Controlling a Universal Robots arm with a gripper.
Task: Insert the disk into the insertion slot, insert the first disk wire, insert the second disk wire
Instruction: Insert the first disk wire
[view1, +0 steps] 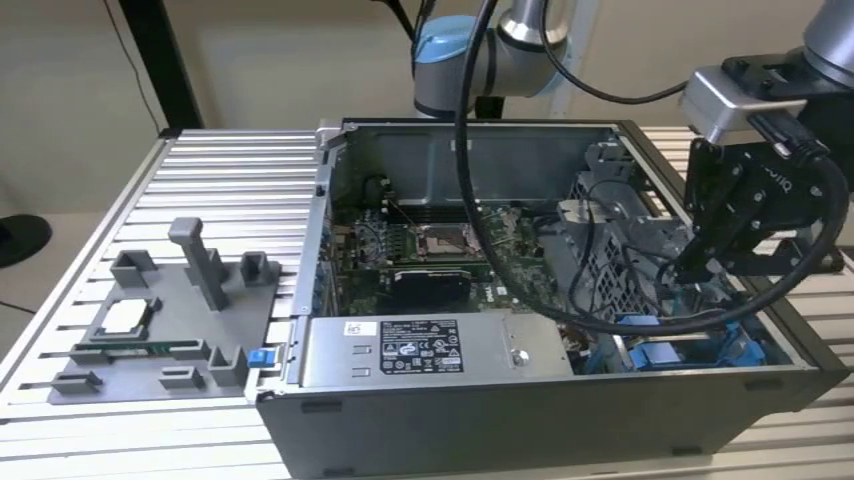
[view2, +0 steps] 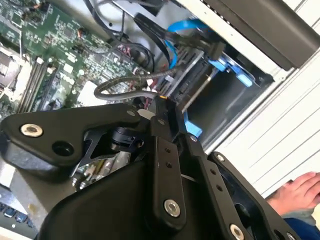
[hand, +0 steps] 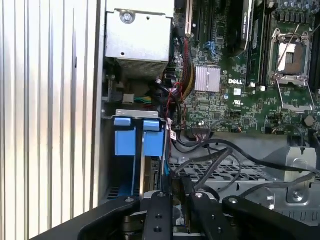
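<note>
**Claw Position at the Drive Bay**

In the exterior view, the ribbed metal table (view1: 200, 160) spans the frame. The open computer case (view1: 534, 410) occupies the centre and lower right. The arm (view1: 461, 55) enters at the top edge, and the claw (view1: 701, 262) hangs inside the case at centre right.

The insertion slot (view1: 654, 352) sits at the lower right of the frame, just below the claw and near it. The disk (hand: 152, 137) stands on edge in that slot and appears seated; its blue carrier tabs are the clearly visible part. In the first wrist view its long axis runs from the tabs down the frame, and the claw is beside the disk's edge, not in line with it. Black wires (hand: 215, 155) loop close by.

In the second wrist view the jaws stand drawn together at the tips. Whether they pinch a wire connector cannot be told.
</note>
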